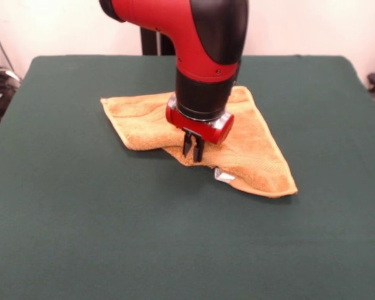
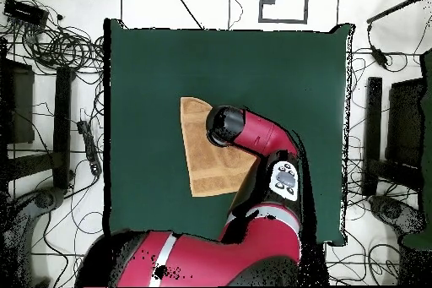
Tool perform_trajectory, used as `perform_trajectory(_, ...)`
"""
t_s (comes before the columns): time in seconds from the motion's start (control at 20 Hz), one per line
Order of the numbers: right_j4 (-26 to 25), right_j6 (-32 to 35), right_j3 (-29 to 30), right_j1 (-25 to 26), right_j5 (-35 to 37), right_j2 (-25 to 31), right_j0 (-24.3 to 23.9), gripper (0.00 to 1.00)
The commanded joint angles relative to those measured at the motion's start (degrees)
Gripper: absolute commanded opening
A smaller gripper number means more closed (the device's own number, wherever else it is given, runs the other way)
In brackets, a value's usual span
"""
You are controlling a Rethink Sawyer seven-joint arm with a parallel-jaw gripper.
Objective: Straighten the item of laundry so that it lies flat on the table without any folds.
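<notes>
The orange-yellow towel (image 1: pixel 259 156) lies on the dark green table (image 1: pixel 81 225), behind its middle, folded over itself into a rough triangle. A small white tag (image 1: pixel 224 175) peeks out under its near edge. My gripper (image 1: pixel 193 154) points straight down at the towel's near folded edge, with its jaws close together on the cloth there. In the overhead view the towel (image 2: pixel 205 162) shows left of the arm on the table (image 2: pixel 278 65), and the arm's wrist (image 2: pixel 224 126) hides the gripper.
The red and black arm (image 1: pixel 203 44) comes down over the towel's middle and hides part of it. Cables and equipment (image 2: pixel 51 48) lie on the floor round the table's edges.
</notes>
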Motion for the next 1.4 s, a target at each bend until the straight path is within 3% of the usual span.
perform_trajectory(0.05, 0.03, 8.20, 2.04, 2.86, -3.57, 5.89, -0.84, 0.00)
perform_trajectory(1.4, -1.31, 5.42, 1.09, 1.06, -1.10, 6.51, -3.33, 0.00)
